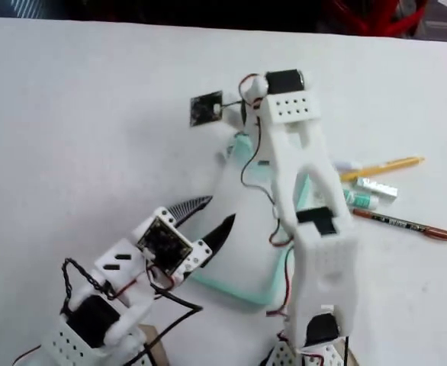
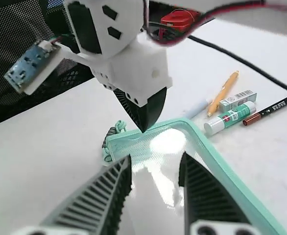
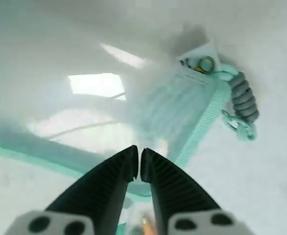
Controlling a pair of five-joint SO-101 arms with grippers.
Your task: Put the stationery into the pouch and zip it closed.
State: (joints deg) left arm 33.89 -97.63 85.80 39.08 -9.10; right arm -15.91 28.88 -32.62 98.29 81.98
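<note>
The pouch (image 1: pixel 231 291) lies flat on the white counter (image 1: pixel 94 114), see-through with a mint-green border, and it sits right between the two arms. None of the stationery is in it. It all lies on the counter just beside the pouch, on the side away from the left arm.

Out there I can see a yellow pencil (image 1: pixel 384 165) farthest from the pouch's near edge, then a glue stick (image 1: pixel 361 200) with a small box (image 1: pixel 377 188) against it. A dark pen with a brown end (image 1: pixel 406 223) lies nearest the arm bases. A short white piece (image 2: pixel 197 105) sits by the tip of the pencil, too small to name.

The left tool (image 2: pixel 155 161) is at the left edge of the pouch, only its fingertips over it, with its ribbed fingers (image 2: pixel 115 188) spread wide and nothing between them.

The right tool (image 3: pixel 138 155) is down at the pouch's far corner, pointing into the border there. Its jaws are pressed almost together with only a sliver between them. From where I stand I can't make out whether it has any of the fabric pinched.

Just off that same corner, a grey coiled cord (image 3: pixel 243 100) with a mint ring hangs from the pouch and lies on the counter.
</note>
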